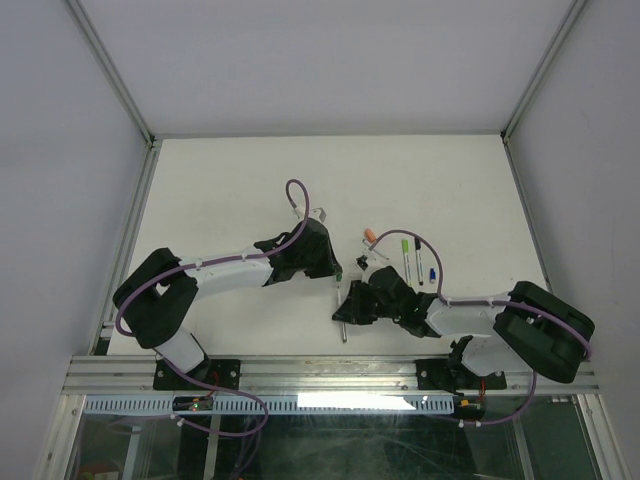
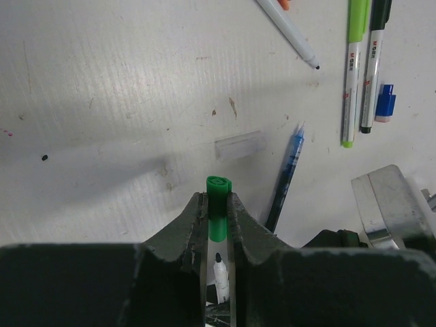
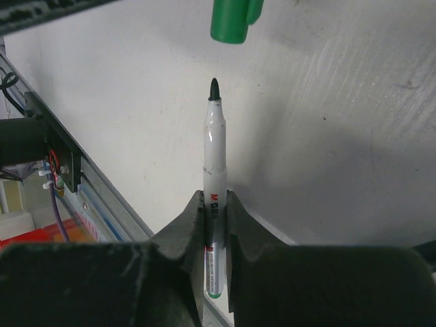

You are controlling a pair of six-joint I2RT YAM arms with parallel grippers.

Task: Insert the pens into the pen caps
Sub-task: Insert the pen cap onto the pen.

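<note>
My left gripper (image 2: 218, 197) is shut on a dark green pen cap (image 2: 218, 203), whose closed end pokes out past the fingertips. My right gripper (image 3: 215, 201) is shut on a pen (image 3: 216, 157) with a white barrel and a bare dark tip pointing up. That tip stops a short gap below the cap's open mouth (image 3: 230, 24), slightly left of it. In the left wrist view the pen's tip (image 2: 219, 271) shows between my jaws behind the cap. From above, both grippers (image 1: 335, 270) (image 1: 348, 300) meet near the table's middle.
On the table right of the grippers lie a light green capped pen (image 2: 353, 75), a dark capped pen (image 2: 374, 68), a loose blue cap (image 2: 385, 103), a blue pen (image 2: 289, 170) and an uncapped white pen (image 2: 293, 34). A clear plastic strip (image 2: 238, 145) lies ahead of the left gripper.
</note>
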